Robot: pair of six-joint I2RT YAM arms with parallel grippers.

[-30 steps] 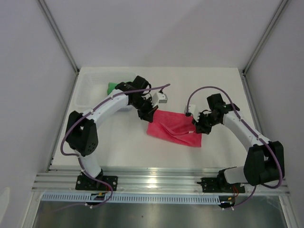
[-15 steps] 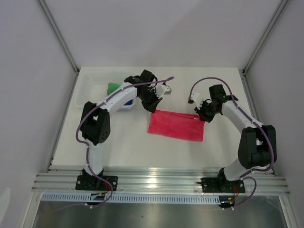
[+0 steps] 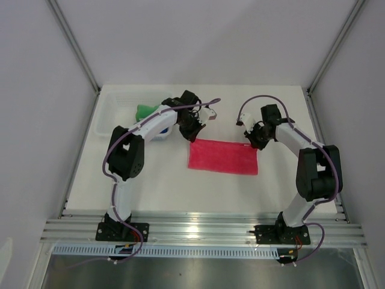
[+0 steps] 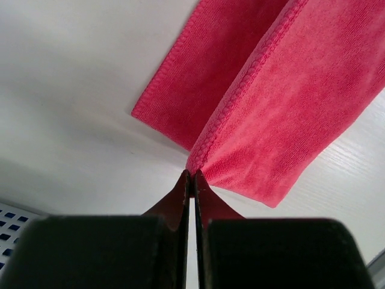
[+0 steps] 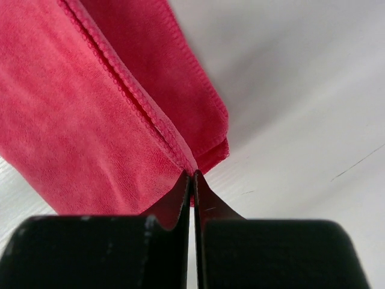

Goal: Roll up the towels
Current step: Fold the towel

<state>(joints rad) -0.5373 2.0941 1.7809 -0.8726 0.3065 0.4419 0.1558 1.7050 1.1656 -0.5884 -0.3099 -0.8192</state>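
White table (image 3: pixel 150 180) fills the room's floor, with plain walls all round. One pink towel (image 3: pixel 222 158) lies flat and folded in the middle. The left pincer (image 3: pixel 194 138) is shut tight on the towel's far left corner, and the right pincer (image 3: pixel 253 142) is shut tight on its far right corner. Up close, each one has only a tiny bit of the edge in its tips. That small bite could slip out if an arm pulls hard. If one arm moves faster than the other, the towel may go crooked and the roll would come out lopsided. The fold has two layers, so the under one may stay behind and bunch up. The green towel (image 3: pixel 143 111) sits in the basket (image 3: pixel 108 114) at the far left, and a bit of the blue towel (image 3: pixel 160 131) peeks out by the left arm.
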